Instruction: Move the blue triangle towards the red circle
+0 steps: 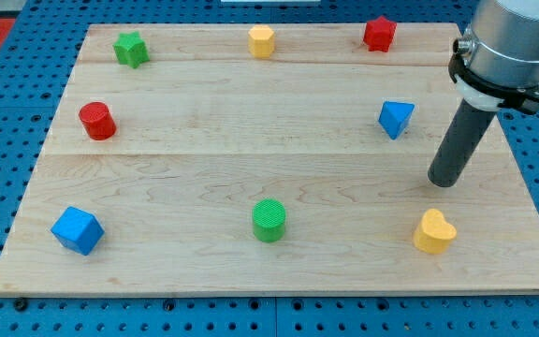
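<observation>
The blue triangle (396,118) lies at the right of the wooden board (279,150), in its upper half. The red circle (96,121) stands far to the left, at about the same height in the view. My tip (444,181) rests on the board to the lower right of the blue triangle, a short gap away and not touching it.
A green star (131,49), a yellow hexagon (262,41) and a red star (379,34) line the top edge. A blue cube (77,230), a green cylinder (269,220) and a yellow heart (434,232) sit along the bottom. The heart lies just below my tip.
</observation>
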